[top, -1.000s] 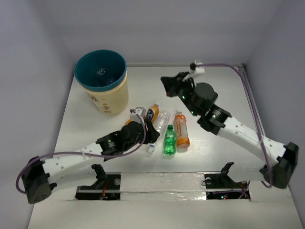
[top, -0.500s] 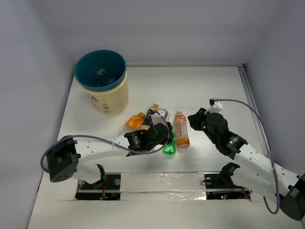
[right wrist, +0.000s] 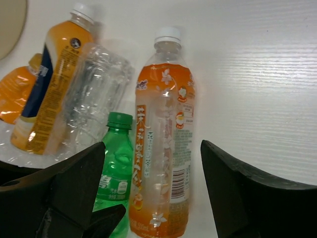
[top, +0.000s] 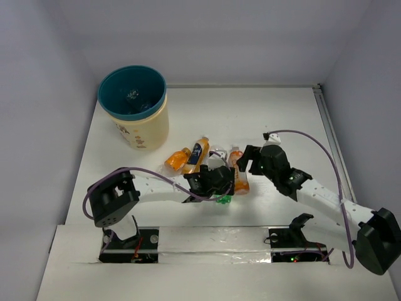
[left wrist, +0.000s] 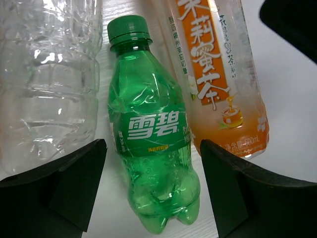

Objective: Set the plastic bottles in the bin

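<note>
Left gripper (left wrist: pixel 153 166) is spread wide w/ the green bottle (left wrist: pixel 153 144) between its fingers, right gripper (right wrist: pixel 157 166) is spread too w/ the tall orange bottle (right wrist: pixel 163 134) just ahead, nothing pinched, so approx. 5 bottles lie on the surface (top: pixel 282 113) & the bin (top: pixel 149 128), far off past both, holds sth clear.

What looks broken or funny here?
The clear bottle looks crumpled, its sides dented and creased. It lies right beside the green bottle, which looks whole, like the orange bottle on its other side. Nothing seems spilled.
</note>
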Robot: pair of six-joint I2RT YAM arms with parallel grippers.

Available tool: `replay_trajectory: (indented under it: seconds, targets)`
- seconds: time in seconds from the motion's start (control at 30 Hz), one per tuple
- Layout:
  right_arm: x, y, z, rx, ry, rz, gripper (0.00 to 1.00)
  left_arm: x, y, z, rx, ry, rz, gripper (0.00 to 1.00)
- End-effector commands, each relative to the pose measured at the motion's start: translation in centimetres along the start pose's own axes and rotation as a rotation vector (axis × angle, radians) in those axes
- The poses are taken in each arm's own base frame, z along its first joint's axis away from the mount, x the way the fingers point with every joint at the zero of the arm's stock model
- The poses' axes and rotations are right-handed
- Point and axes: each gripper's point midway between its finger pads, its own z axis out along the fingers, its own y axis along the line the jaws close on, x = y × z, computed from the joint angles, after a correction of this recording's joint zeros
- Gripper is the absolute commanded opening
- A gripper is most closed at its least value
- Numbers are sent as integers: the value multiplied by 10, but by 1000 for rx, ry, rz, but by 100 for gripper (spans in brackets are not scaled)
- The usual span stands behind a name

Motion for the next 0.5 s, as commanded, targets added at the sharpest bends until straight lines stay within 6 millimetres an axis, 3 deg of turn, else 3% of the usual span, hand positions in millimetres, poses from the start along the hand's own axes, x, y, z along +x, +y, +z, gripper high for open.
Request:
replay_trajectory:
  seconds: [0.0,0.13,0.3,0.47]
  targets:
    - [-14,10,10,-42,-20,1,83,-17,-15,3,18,-44,-27,74]
    - [-5,3,26,-36,45,13,84,-14,-14,9,4,-40,-20,71]
    - [15,-1,45,-20,144,-9,87,-8,-12,12,5,-31,-19,59]
    - [19,8,58,-56,172,-26,92,-5,-11,9,26,-28,-30,52]
